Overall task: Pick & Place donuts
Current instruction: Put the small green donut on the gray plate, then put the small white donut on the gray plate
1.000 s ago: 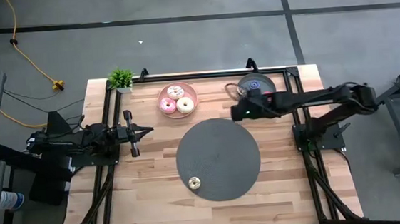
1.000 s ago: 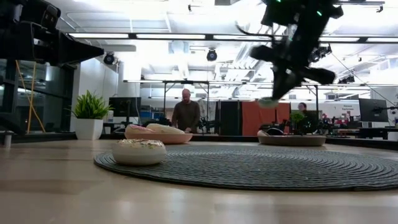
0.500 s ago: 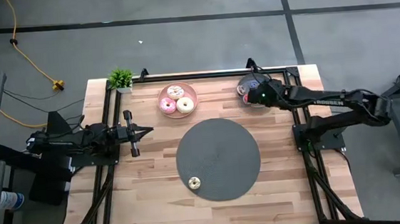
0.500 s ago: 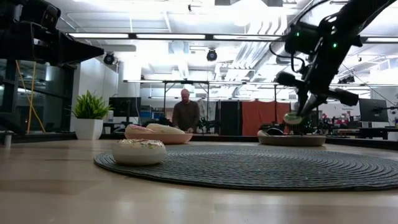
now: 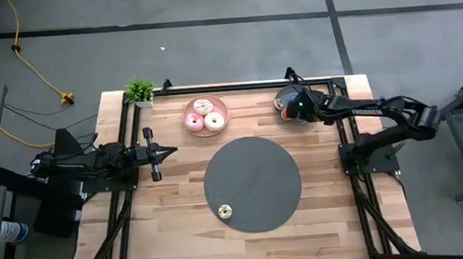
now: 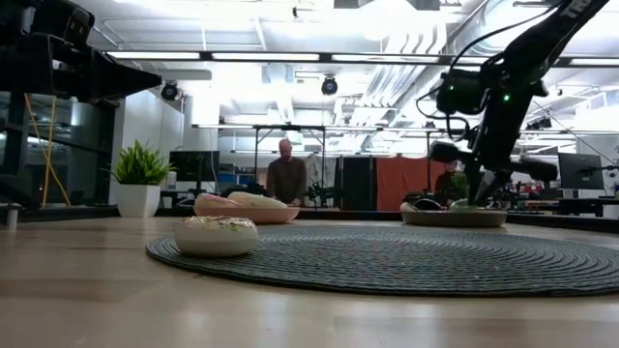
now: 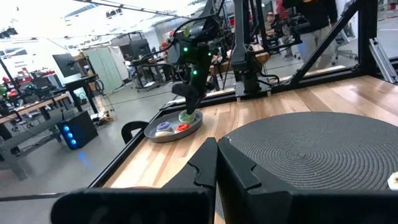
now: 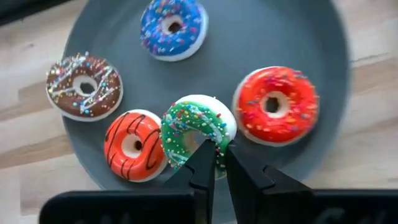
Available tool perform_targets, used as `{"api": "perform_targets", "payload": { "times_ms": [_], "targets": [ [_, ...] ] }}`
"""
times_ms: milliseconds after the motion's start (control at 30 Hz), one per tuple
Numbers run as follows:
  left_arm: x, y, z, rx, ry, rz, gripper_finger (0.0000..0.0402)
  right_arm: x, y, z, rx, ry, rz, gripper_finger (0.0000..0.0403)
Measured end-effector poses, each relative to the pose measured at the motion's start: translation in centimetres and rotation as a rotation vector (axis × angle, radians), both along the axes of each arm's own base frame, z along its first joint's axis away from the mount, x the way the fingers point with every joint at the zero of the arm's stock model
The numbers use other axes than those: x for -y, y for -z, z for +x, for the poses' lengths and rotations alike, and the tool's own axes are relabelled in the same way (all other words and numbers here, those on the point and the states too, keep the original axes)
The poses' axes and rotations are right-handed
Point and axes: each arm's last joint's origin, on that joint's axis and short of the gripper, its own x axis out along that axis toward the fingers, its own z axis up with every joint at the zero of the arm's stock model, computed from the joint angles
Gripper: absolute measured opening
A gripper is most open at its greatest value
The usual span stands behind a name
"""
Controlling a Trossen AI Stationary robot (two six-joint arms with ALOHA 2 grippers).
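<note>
**Green donut set down on grey plate, grip loosening**

Lower centre of high view: cream donut (image 5: 225, 212) alone on dark disc (image 5: 252, 184). Mid left: left gripper (image 5: 160, 152) parked, fingers together, holding nothing. Upper centre: pink plate (image 5: 205, 115) with larger donuts. Upper right: right gripper (image 8: 215, 163) low over grey plate (image 8: 298, 25), fingers narrowly pinching green donut (image 8: 196, 129), tilted against orange donut (image 8: 133, 144); probably mid-release. Red, blue, brown donuts alongside.

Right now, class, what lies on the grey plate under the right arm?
On the grey plate: a blue donut, brown donut, orange donut, red donut, and green donut in the right tool. The rim below is hidden.
</note>
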Motion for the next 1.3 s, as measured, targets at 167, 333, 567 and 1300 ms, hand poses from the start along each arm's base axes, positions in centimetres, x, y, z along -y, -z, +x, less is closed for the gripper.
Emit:
{"api": "perform_targets", "payload": {
  "times_ms": [167, 333, 567, 1300],
  "targets": [
    [0.0, 0.0, 0.0, 0.0, 0.0, 0.0, 0.0, 0.7, 1.1, 0.7, 0.008, -0.052, 0.021, 0.0042],
    [0.0, 0.0, 0.0, 0.0, 0.0, 0.0, 0.0, 0.8, 1.9, 1.0, 0.0, -0.073, 0.051, 0.006],
    [0.0, 0.0, 0.0, 0.0, 0.0, 0.0, 0.0, 0.9, 1.8, 1.3, 0.012, -0.107, 0.038, 0.0094],
    [0.0, 0.0, 0.0, 0.0, 0.0, 0.0, 0.0, 0.3, -4.0, 1.5, 0.141, -0.233, -0.179, 0.0143]
  ]
}}
